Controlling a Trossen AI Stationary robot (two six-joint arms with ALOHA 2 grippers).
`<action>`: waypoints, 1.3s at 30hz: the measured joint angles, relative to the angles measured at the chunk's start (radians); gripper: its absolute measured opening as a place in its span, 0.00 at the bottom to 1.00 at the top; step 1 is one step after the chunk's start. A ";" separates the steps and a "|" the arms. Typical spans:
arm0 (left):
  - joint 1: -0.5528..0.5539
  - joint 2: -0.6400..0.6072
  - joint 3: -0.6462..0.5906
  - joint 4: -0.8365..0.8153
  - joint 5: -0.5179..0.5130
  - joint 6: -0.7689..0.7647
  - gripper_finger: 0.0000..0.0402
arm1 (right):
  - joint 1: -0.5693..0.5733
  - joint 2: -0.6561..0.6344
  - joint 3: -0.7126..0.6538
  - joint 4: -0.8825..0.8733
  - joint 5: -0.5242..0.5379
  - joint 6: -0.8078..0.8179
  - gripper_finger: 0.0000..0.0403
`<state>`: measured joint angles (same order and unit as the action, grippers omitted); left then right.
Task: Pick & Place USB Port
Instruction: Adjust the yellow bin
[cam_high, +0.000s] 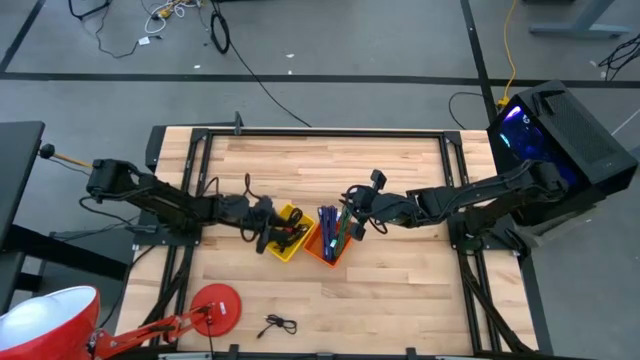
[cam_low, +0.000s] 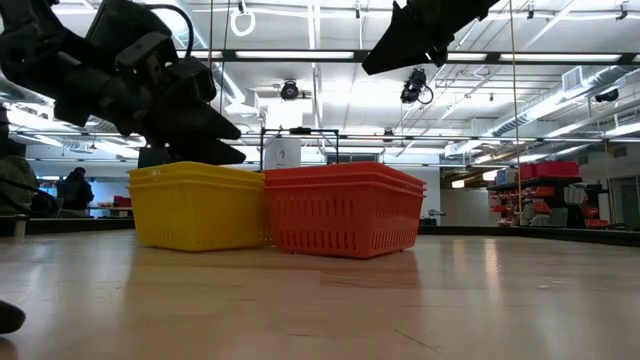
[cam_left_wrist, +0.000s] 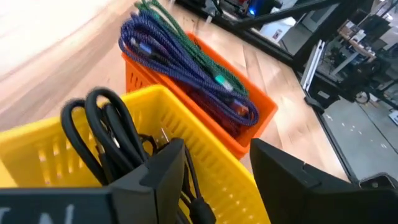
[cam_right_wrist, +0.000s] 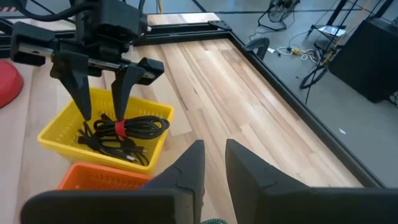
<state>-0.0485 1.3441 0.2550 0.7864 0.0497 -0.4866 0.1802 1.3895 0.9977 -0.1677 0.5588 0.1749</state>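
Note:
A yellow basket (cam_high: 283, 232) and an orange basket (cam_high: 328, 240) stand side by side at mid-table. Coiled black cables (cam_right_wrist: 124, 134), bound with a red tie, lie in the yellow one. Blue and green braided cables (cam_left_wrist: 180, 62) fill the orange one. My left gripper (cam_right_wrist: 101, 115) is open and points down into the yellow basket, its fingertips just over the black coil. My right gripper (cam_right_wrist: 214, 168) hangs well above the orange basket (cam_low: 345, 210), open by a narrow gap with nothing between its fingers. My left gripper comes down from above into the yellow basket (cam_right_wrist: 56, 134). One finger (cam_left_wrist: 161, 174) stands close beside the black cable loops (cam_left_wrist: 106, 130). Whether it touches them, I cannot tell.
A loose black cable (cam_high: 277, 325) lies on the wood near the table's near edge, beside a red lamp's round base (cam_high: 215, 308). A black metal frame (cam_high: 320, 133) rims the table. Bare wood stretches behind and in front of the baskets.

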 joint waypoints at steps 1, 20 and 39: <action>0.002 0.000 0.000 0.009 0.000 0.000 0.47 | 0.000 0.000 0.000 0.000 0.000 0.000 0.16; 0.170 -0.405 0.000 -0.510 -0.018 0.178 0.34 | 0.000 0.000 0.000 -0.024 -0.026 0.015 0.16; 0.182 -0.540 0.000 -1.000 -0.124 0.112 0.23 | -0.003 0.000 0.000 0.001 -0.017 -0.007 0.16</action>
<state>0.1333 0.8044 0.2550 -0.2140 -0.0740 -0.3749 0.1768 1.3895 0.9974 -0.1665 0.5419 0.1677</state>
